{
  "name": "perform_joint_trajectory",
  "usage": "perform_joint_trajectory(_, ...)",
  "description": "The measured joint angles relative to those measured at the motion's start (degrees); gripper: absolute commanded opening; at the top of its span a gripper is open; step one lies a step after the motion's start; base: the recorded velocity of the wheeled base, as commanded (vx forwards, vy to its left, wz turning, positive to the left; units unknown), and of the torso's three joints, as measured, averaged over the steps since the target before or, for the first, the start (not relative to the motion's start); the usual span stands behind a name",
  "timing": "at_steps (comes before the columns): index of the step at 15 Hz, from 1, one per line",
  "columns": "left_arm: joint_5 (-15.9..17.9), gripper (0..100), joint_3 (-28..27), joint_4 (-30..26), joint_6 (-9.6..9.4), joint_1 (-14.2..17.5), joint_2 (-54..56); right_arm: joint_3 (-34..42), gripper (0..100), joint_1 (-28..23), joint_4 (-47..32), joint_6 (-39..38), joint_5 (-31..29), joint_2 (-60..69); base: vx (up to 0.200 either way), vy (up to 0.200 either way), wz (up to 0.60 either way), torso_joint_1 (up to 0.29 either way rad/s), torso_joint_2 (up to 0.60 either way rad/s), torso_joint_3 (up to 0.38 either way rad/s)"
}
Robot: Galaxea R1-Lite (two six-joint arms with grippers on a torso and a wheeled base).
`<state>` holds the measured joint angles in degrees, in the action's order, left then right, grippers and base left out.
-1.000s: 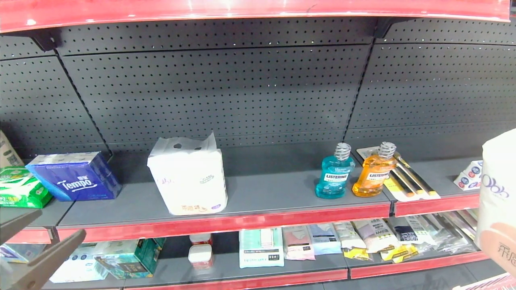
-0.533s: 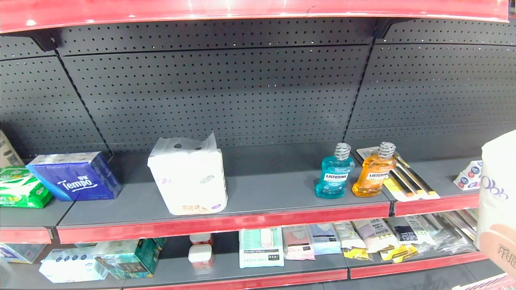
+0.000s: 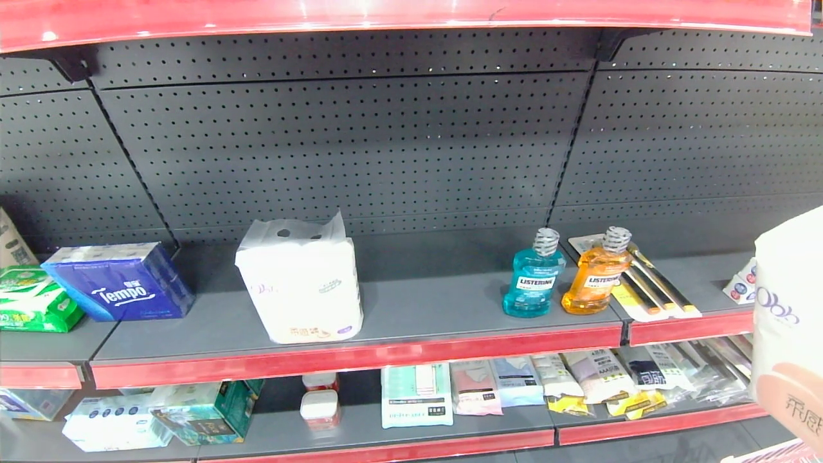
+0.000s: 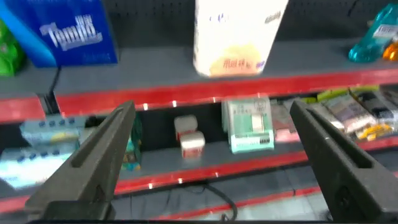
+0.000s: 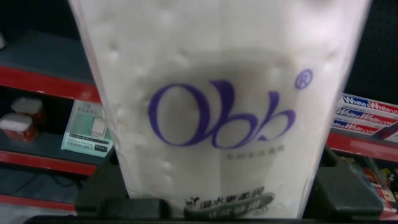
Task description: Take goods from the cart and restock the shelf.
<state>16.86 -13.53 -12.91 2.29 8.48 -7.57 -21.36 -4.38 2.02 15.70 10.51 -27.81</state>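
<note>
Gripping the paper-roll pack (image 5: 217, 93) at its lower part, the right claw (image 5: 217, 202) has its dark fingers (image 5: 102, 186) pressed against the wrapper on both sides. The pack is upright and held off any surface. In the head view it hangs at the far right, in front of the right-hand bay and not yet over the shelf (image 3: 418, 308). The left claw (image 4: 211, 168) is spread wide with nothing between its fingers. It is low in front of the shelving and faces the lower tier (image 4: 205, 163). On the middle board a matching pack (image 3: 302, 283) stands upright, left of centre. A blue mouthwash bottle (image 3: 533, 276) and an orange bottle (image 3: 595, 273) stand side by side further right. Bare grey board lies between the matching pack and the bottles. Assessment: the step in hand is the carry to the shelf, with the item secured and placement outstanding. The next move calls for bringing the pack left and inward, lifting its base over the red front lip (image 3: 360, 354). It should go down flat on the bare stretch, well apart from the bottles. Release should wait until the base is fully seated, since the soft wrapper may tilt.
</note>
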Motion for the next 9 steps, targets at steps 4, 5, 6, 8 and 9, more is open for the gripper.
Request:
perform_joint_trajectory(4,-0.2,100,3.1,-0.8,-2.08,-0.1,1.8,0.9,0,0.8,-0.1,0.7,0.2,-0.1,0.000,0.000,0.00,0.000,0.00,0.000)
perform_joint_trajectory(5,-0.3,100,4.0,-0.6,-2.84,-0.1,2.0,1.0,0,0.9,0.0,0.7,0.2,-0.2,0.000,0.000,0.00,0.000,0.00,0.000)
perform_joint_trajectory(6,-0.4,100,5.2,-0.1,-3.82,0.0,2.1,1.0,0,0.9,0.0,0.7,0.2,-0.4,0.000,0.000,0.00,0.000,0.00,0.000)
perform_joint_trajectory(8,-0.6,100,6.0,0.4,-4.07,-0.1,2.3,1.1,0,0.9,0.0,0.6,0.2,-0.5,0.000,0.000,0.00,0.000,0.00,0.000)
perform_joint_trajectory(9,-0.9,100,6.2,0.5,-4.12,-0.1,2.3,1.1,0,0.9,0.0,0.6,0.2,-0.5,0.000,0.000,0.00,0.000,0.00,0.000)
